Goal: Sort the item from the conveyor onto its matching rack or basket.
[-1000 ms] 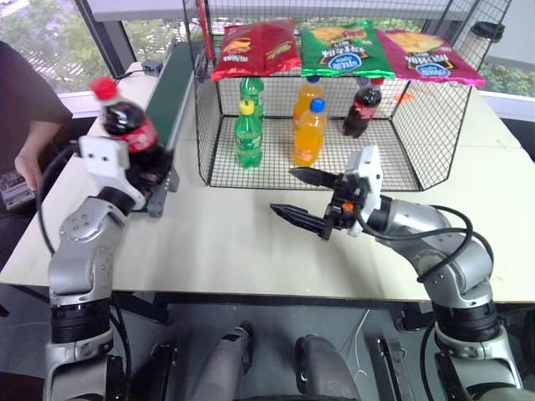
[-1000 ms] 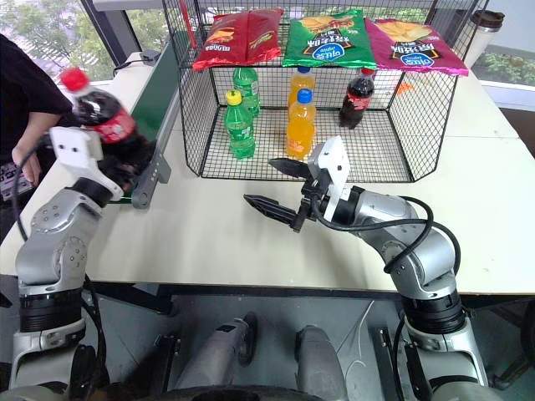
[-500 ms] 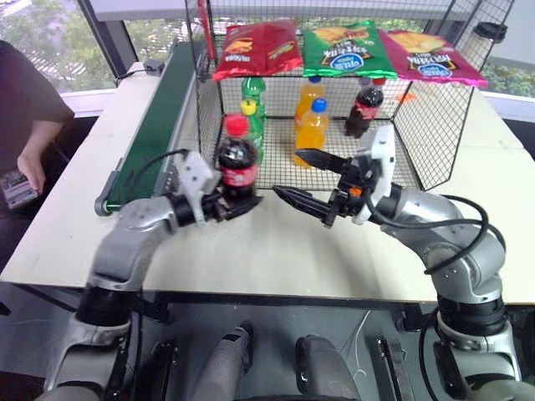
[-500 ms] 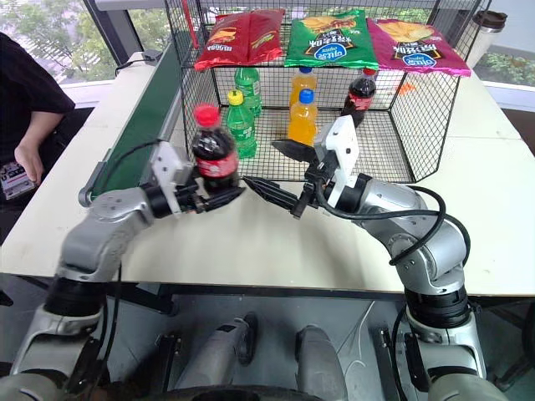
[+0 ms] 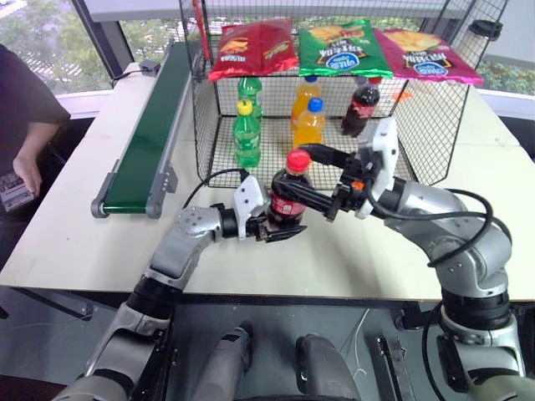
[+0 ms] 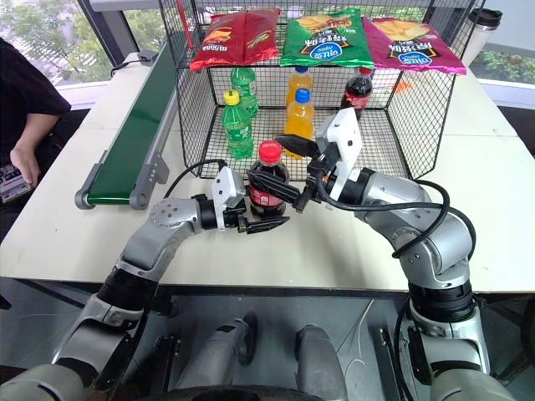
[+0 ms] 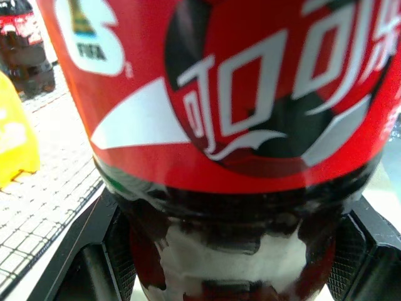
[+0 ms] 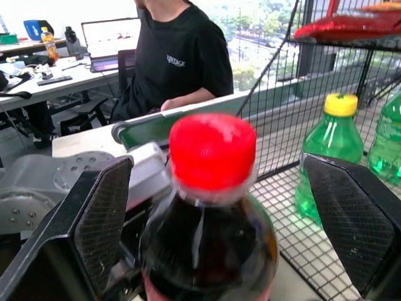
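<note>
Left gripper [image 5: 273, 226] grips cola bottle [image 5: 290, 195] upright.

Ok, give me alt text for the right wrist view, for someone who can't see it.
A cola bottle with a red cap stands between the right gripper's two open black fingers. Behind are green soda bottles in a wire cage, the conveyor and a seated person.

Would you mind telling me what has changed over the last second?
The left gripper, still shut on the cola bottle, carried it from beside the conveyor across to the table's middle, between the right gripper's open fingers. Nothing was let go. The right gripper barely moved, and the bottles in the wire cage stayed put.
</note>
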{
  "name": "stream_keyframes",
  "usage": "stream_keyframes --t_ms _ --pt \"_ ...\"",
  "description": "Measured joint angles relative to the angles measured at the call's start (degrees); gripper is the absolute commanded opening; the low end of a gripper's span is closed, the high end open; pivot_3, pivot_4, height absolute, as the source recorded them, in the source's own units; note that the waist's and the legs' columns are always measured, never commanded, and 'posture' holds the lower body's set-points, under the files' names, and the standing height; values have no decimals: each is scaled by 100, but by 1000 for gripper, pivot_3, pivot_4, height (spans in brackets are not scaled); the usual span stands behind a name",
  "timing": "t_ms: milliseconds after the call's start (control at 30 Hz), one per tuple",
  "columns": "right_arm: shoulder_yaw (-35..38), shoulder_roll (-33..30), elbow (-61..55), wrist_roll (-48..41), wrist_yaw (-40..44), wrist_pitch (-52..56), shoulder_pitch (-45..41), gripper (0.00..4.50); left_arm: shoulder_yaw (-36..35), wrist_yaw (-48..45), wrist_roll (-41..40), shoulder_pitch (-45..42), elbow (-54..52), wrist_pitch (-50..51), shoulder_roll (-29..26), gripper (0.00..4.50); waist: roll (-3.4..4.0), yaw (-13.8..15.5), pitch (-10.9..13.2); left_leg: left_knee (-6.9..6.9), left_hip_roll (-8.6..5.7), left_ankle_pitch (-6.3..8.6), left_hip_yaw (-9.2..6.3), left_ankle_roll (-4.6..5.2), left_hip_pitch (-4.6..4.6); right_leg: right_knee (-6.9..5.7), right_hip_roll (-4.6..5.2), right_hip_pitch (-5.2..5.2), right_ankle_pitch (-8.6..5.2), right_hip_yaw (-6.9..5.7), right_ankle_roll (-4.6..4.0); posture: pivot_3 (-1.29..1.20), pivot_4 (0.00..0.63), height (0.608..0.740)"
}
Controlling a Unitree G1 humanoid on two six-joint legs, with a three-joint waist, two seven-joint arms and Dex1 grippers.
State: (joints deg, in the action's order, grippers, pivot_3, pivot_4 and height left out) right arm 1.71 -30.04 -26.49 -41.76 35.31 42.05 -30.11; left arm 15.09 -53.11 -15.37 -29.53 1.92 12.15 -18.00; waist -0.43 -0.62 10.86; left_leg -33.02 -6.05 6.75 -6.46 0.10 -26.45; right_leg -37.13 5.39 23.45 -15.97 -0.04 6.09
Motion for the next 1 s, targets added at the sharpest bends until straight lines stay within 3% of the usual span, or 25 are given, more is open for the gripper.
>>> stream_keyframes --t_ms 100,267,300,533,633,1000 --pt "-1 -26 107 5 30 2 0 3707 -3 -23 22 0 -1 -13 22 3025 0 4 0 0 -1 0 0 1 0 0 0 0 0 0 1 0 150 738" --pt "-27 -23 133 -17 117 -49 -35 1314 -26 120 115 2 32 11 75 3025 0 1 0 0 -1 -1 0 2 0 -1 -1 0 7 -1 13 0 150 738" --pt "-29 -21 136 -18 117 -46 -39 1142 -28 146 138 2 32 0 82 3025 0 1 0 -1 -1 -1 -1 2 0 -1 -1 0 7 -1 13 0 150 738" --pt "5 -24 139 -35 104 42 -109 1143 -71 231 188 2 105 -112 198 3025 0 4 0 -1 -1 -1 -1 2 0 -1 -1 0 8 -2 14 0 150 738" --pt "41 4 151 -68 17 129 -170 1143 -149 200 111 0 175 -182 275 4442 0 3 0 -1 -1 -1 -1 2 0 -1 -1 -1 8 -2 14 0 150 738" --pt "85 151 278 -76 -437 277 -201 1143 -386 61 -212 47 -188 225 -56 4482 0 -25 0 -1 1 -2 -1 3 1 -5 -3 0 9 -1 15 0 150 738"
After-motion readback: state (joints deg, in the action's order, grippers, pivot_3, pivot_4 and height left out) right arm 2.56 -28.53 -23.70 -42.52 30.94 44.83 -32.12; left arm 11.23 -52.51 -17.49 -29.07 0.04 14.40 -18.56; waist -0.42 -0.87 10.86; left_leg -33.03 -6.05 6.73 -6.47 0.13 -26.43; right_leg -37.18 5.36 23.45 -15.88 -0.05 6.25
